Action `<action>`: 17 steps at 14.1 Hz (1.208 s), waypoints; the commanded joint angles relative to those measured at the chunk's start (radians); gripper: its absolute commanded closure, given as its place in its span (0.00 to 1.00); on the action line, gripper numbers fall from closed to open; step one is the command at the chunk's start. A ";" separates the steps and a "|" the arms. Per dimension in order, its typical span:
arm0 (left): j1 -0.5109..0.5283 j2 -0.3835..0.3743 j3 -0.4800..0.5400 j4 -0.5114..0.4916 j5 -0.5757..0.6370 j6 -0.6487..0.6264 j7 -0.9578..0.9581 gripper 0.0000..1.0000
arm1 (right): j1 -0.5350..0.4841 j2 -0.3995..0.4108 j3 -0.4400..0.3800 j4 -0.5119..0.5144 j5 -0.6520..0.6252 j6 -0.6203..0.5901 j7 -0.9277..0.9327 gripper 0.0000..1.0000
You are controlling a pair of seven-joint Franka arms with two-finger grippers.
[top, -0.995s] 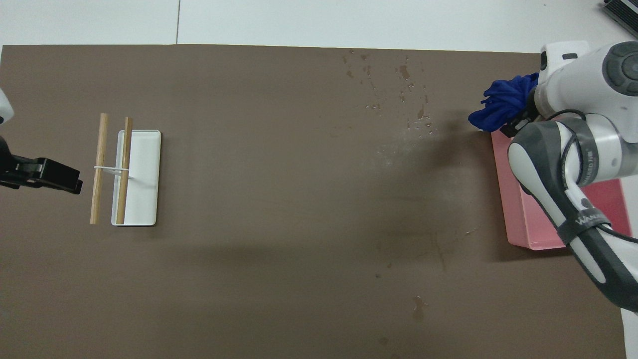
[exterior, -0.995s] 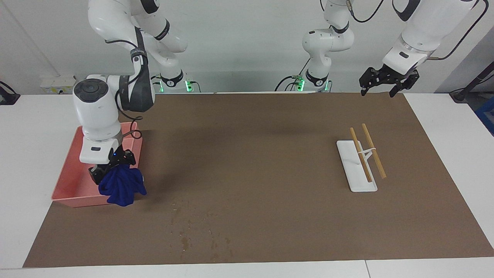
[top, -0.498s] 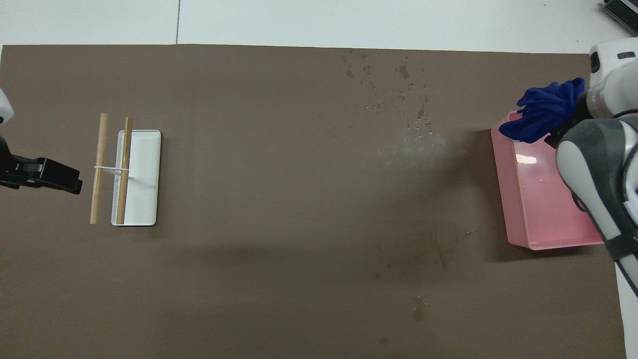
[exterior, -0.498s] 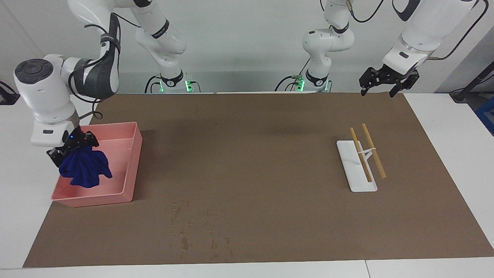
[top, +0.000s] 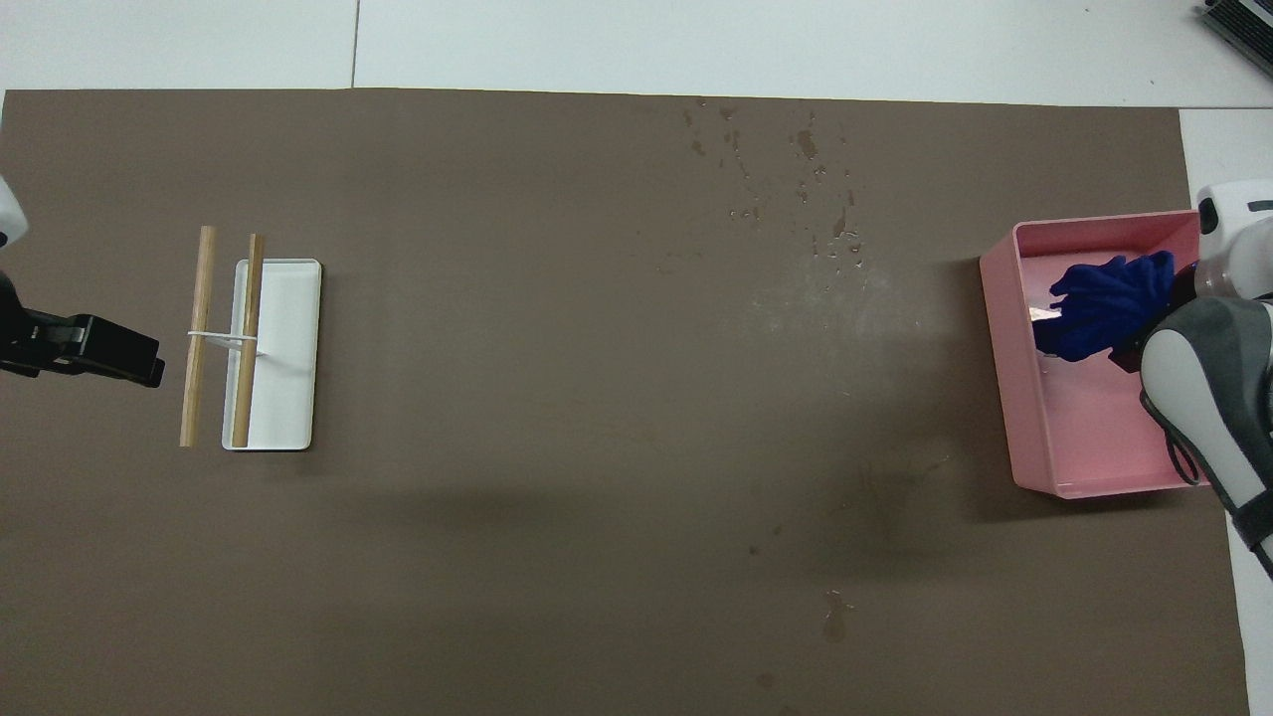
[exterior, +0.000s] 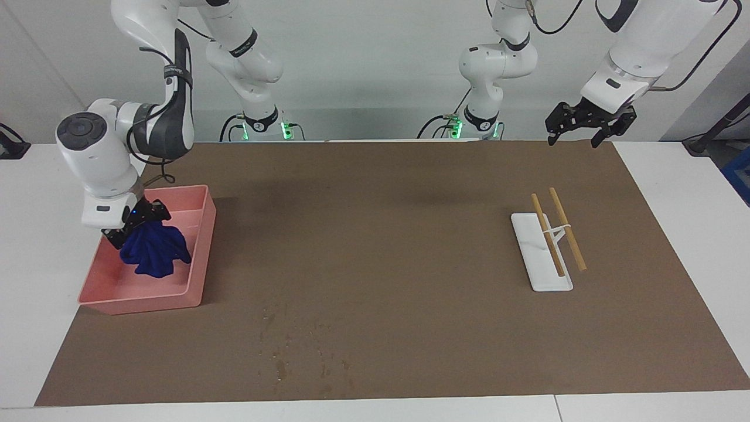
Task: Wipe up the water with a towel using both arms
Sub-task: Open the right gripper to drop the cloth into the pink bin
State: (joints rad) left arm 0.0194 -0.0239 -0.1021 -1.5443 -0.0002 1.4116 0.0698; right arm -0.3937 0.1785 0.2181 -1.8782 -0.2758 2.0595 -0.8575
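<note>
The right pincer point(exterior: 136, 225) pinched the blue towel point(exterior: 155, 253) over the pink tray point(exterior: 196, 258) at frame left. The left pincer point(exterior: 586, 124) waited spread, upper right. Water specks point(exterior: 299, 349) dotted the mat point(exterior: 381, 234) at lower centre.

We see the scene from two high cameras. One faces the robots from across the surface point(exterior: 674, 193), taking in both arm bases and the whole brown mat point(exterior: 375, 252). The other looks steeply down from above the robots' end, showing the mat point(top: 557, 398) up to its edge farthest from the robots. Both share the mat, half a turn apart, from a similar distance.
</note>
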 commanded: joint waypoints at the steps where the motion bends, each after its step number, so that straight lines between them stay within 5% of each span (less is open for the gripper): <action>1: 0.001 -0.022 -0.001 -0.019 0.015 -0.010 0.004 0.00 | -0.004 -0.043 0.004 -0.039 0.017 0.018 0.005 0.00; 5: 0.001 -0.022 -0.001 -0.019 0.015 -0.010 0.004 0.00 | -0.004 -0.043 0.004 -0.033 0.027 0.014 0.009 0.00; 10: 0.001 -0.022 0.001 -0.019 0.015 -0.010 0.004 0.00 | -0.001 -0.043 0.006 -0.024 0.231 -0.022 0.035 0.00; 17: 0.001 -0.022 -0.001 -0.019 0.015 -0.010 0.004 0.00 | 0.150 -0.063 0.024 0.121 0.303 -0.275 0.693 0.00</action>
State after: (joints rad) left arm 0.0194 -0.0239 -0.1021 -1.5443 -0.0002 1.4115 0.0698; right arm -0.2598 0.1372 0.2370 -1.8124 0.0051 1.8807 -0.3015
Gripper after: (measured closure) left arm 0.000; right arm 0.000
